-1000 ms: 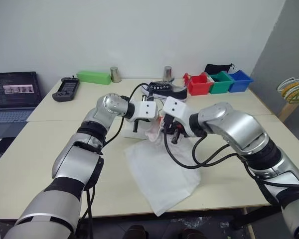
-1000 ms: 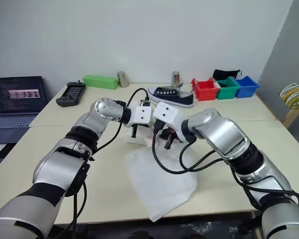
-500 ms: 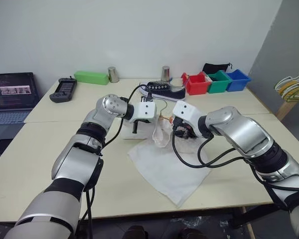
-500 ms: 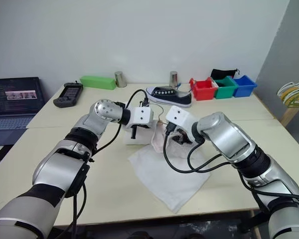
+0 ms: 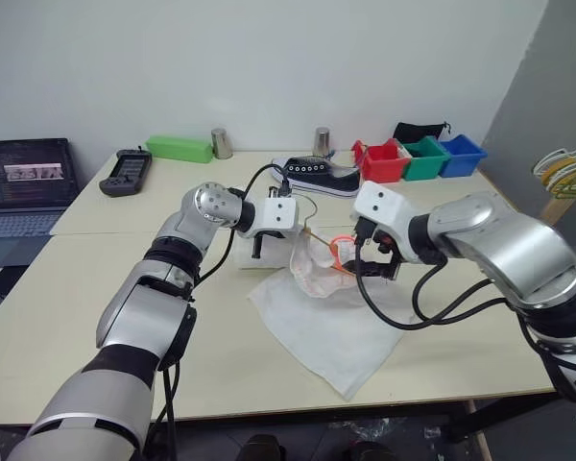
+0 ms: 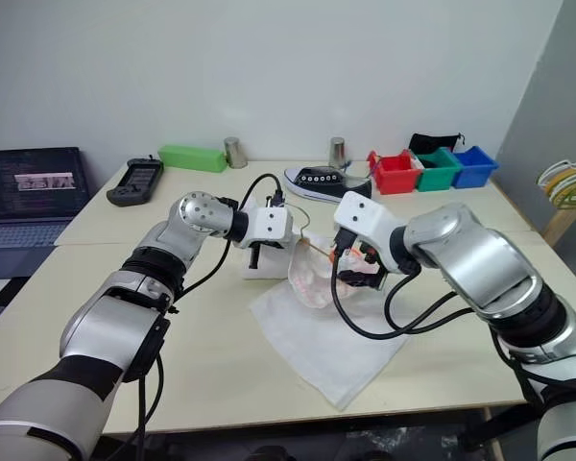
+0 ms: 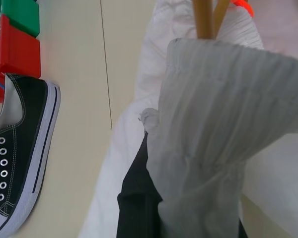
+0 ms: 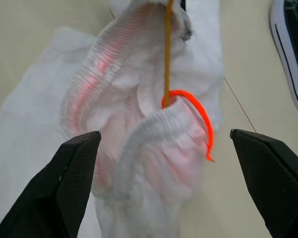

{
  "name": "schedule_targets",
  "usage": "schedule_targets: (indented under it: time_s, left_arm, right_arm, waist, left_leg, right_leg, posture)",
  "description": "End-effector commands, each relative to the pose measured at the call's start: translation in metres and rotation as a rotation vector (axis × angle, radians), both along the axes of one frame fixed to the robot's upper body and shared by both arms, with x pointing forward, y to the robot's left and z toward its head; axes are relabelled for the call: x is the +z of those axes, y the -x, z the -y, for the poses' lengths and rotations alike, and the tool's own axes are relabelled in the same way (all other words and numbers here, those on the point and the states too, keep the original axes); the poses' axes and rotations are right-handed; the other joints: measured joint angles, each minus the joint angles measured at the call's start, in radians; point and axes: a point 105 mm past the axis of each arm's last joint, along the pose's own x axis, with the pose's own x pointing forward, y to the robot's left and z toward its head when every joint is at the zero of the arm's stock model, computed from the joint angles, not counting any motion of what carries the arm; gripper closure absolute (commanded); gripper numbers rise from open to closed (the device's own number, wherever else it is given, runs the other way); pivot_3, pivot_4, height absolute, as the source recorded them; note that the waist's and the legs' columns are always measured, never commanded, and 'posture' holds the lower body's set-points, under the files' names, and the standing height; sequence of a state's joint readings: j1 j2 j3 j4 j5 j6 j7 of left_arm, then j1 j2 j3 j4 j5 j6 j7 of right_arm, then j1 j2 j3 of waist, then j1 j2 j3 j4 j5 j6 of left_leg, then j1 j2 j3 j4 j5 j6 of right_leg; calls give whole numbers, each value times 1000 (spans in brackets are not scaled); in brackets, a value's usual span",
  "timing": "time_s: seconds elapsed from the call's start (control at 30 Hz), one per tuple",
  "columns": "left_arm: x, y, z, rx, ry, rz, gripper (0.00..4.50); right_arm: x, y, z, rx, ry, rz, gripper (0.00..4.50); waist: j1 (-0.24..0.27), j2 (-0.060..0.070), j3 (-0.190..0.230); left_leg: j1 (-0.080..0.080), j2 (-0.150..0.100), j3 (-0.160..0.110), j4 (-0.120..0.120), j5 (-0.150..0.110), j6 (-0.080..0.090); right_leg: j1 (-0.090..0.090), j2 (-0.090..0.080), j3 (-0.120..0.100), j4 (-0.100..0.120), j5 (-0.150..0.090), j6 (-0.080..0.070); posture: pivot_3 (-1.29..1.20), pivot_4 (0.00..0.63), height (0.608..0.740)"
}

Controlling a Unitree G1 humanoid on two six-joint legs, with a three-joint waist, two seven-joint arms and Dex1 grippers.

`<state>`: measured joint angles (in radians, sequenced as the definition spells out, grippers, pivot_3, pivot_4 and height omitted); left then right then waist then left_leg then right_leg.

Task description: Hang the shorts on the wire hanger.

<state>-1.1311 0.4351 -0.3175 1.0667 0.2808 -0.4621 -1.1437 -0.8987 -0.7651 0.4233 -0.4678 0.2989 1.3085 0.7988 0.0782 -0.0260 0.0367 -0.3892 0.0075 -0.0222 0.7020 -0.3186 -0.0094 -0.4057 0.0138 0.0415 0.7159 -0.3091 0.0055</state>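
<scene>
Shorts [image 5: 317, 317] lie mostly spread on the pale surface [image 5: 58, 317], their gathered waistband lifted toward the middle, where the wire hanger [image 8: 166, 54] runs into the bunched elastic. Beside that bunch, the right pincer [image 8: 164, 163] stands released, fingers wide apart and touching nothing. Just past it the left pincer [image 5: 261, 248] is clenched on a fold of the waistband (the hanger's stem rises right behind that fold). Thin and limp, the cloth should slide and sag easily; the firmer elastic rim looks the safest hold. Farther back a black shoe [image 5: 322, 178] rests.
</scene>
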Motion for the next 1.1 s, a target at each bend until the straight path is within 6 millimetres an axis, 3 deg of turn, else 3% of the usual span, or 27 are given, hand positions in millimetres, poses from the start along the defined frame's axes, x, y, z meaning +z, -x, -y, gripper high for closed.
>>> schedule_targets:
  time_s: [0.03,0.27,0.4,0.63,0.83,1.0,1.1]
  left_arm:
    - [20,-2,5,-16,40,58,4500]
    - [21,-2,3,-17,35,60,4500]
    - [21,-2,2,-17,33,61,4500]
    - [21,-1,-6,-4,27,59,4500]
    - [23,-1,-6,2,32,60,4500]
    - [24,-1,-4,0,37,62,4500]
    - [25,0,-5,2,38,60,4500]
  right_arm:
    - [-3,-1,9,-29,-12,-6,49]
    - [-33,-12,50,-79,61,-69,49]
    - [-49,-11,61,-42,104,-117,49]
    - [-49,-6,58,21,94,-153,49]
    - [-63,-11,37,33,77,-135,49]
    - [-74,-35,17,-30,14,-102,49]
    - [-70,-44,8,-50,-42,-107,49]
  waist:
    - [0,0,0]
    - [1,0,0]
    - [2,0,0]
    - [3,0,0]
    - [5,0,0]
    - [7,-1,0]
    - [12,-1,0]
  left_leg:
    - [0,0,0,0,0,0]
    - [-1,0,1,0,0,0]
    - [-1,0,1,0,0,0]
    - [-1,0,0,0,0,0]
    - [-1,0,0,1,0,0]
    - [-1,0,0,2,0,0]
    - [-1,0,0,2,0,0]
  right_leg:
    - [0,0,0,0,0,0]
    - [0,0,0,0,0,0]
    - [0,0,0,0,0,0]
    - [0,1,0,0,0,0]
    - [0,1,0,0,0,0]
    - [0,0,0,1,0,0]
    - [0,0,-1,1,0,0]
  posture:
    - [113,0,740]
    - [127,0,740]
    - [143,0,740]
    - [163,0,740]
    - [171,0,740]
    - [191,0,740]
    - [199,0,740]
